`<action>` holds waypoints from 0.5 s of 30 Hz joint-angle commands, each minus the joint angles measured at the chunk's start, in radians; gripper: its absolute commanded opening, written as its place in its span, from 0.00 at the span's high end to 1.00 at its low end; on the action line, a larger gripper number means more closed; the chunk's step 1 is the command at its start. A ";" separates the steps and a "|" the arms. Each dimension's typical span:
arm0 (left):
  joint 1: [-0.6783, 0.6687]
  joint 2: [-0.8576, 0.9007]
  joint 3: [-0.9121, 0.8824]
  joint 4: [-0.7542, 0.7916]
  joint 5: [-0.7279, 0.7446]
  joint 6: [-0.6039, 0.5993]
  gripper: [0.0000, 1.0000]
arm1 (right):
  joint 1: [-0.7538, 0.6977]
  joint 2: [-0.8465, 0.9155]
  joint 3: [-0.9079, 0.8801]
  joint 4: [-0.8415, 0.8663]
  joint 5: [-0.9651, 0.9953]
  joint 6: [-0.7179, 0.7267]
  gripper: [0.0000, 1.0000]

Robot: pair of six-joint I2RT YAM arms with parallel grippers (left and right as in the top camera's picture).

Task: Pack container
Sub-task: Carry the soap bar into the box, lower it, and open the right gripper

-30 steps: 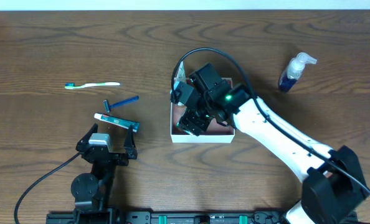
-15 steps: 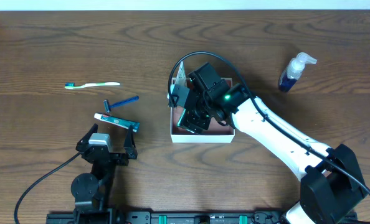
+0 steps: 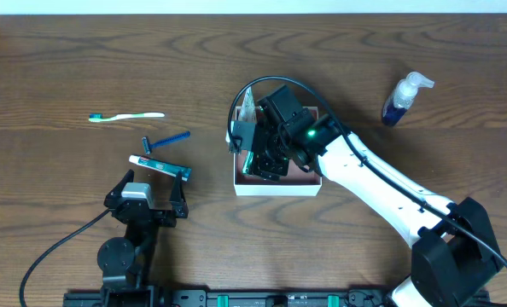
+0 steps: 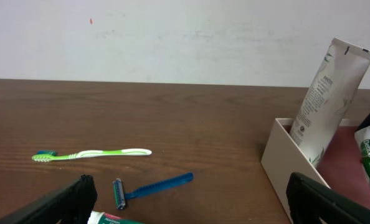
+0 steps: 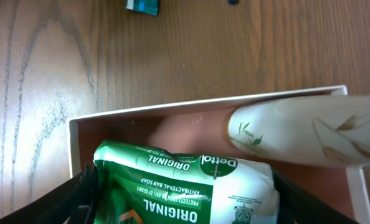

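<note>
Right gripper (image 3: 265, 160) grasps the green soap bar (image 5: 185, 180) end to end, long axis running jaw to jaw. The container (image 3: 275, 188) sits mid-surface, directly beneath it. Soap lies parallel to the container wall, just beside the leaning white tube (image 5: 297, 130). Your way is straight down; mind the tube. Left gripper (image 3: 148, 200) released, well apart, near the toothpaste pack (image 3: 155, 164)
</note>
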 commanded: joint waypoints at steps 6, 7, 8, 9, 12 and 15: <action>0.005 -0.006 -0.018 -0.032 0.021 0.006 0.02 | 0.006 0.042 0.018 0.006 -0.049 -0.039 0.24; 0.005 -0.006 -0.018 -0.032 0.021 0.006 0.02 | 0.006 0.051 0.018 0.006 -0.052 -0.039 0.24; 0.005 -0.006 -0.018 -0.032 0.021 0.006 0.02 | 0.006 0.057 0.018 0.007 -0.058 -0.039 0.23; 0.005 -0.006 -0.018 -0.032 0.021 0.006 0.02 | 0.006 0.067 0.018 0.009 -0.064 -0.039 0.23; 0.005 -0.006 -0.018 -0.032 0.021 0.006 0.02 | 0.006 0.082 0.018 0.014 -0.074 -0.038 0.22; 0.005 -0.006 -0.018 -0.032 0.021 0.006 0.02 | 0.009 0.094 0.018 0.020 -0.074 -0.039 0.21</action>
